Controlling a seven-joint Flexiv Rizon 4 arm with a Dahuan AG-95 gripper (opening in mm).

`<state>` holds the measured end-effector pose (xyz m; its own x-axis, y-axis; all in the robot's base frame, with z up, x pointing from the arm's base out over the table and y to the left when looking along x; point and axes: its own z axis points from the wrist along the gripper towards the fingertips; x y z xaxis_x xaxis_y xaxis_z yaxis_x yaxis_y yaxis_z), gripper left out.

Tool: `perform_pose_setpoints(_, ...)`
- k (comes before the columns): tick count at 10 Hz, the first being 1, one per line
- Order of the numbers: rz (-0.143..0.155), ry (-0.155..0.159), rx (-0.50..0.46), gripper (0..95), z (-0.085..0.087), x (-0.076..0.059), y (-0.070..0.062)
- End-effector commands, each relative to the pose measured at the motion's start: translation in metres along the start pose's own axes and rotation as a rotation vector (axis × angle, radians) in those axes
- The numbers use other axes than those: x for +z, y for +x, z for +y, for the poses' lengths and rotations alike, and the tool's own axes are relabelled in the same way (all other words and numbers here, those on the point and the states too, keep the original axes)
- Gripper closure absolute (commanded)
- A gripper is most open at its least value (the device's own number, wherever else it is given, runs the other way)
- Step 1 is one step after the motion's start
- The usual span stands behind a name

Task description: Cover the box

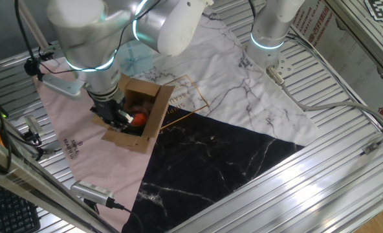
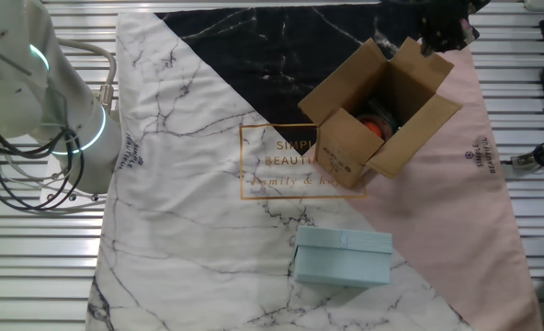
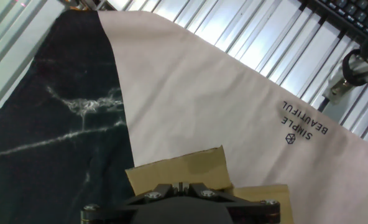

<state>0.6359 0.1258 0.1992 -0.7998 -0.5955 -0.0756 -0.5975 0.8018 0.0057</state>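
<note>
Hovering at the small brown corrugated cardboard box (image 2: pixel 375 115), right beneath it on the pink cloth (image 2: pixel 479 184), the black pincer (image 1: pixel 117 116) leaves its opening in view; pushing a flap (image 3: pixel 178 169) may skid the carton

Raised flaps ring the box (image 2: pixel 382 110) opening; a pale blue case (image 2: pixel 344 257) lies well apart on the cloth (image 2: pixel 189 184).

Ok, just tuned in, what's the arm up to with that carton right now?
The gripper is down at one edge of the box, by a flap. The box sits on the marble-print cloth with its flaps standing open and something red-orange inside, so it is not yet covered. Whether the fingers are gripping the flap is unclear.
</note>
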Motion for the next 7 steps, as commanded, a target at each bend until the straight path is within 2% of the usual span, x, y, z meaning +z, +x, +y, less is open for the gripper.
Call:
perform_pose_setpoints(1,-0.001,-0.002,0.006,95.0,0.0007,-0.0007,0.0007)
perform_pose_setpoints(7,0.003,-0.005,-0.005,95.0,-0.0019,-0.0021,0.0019)
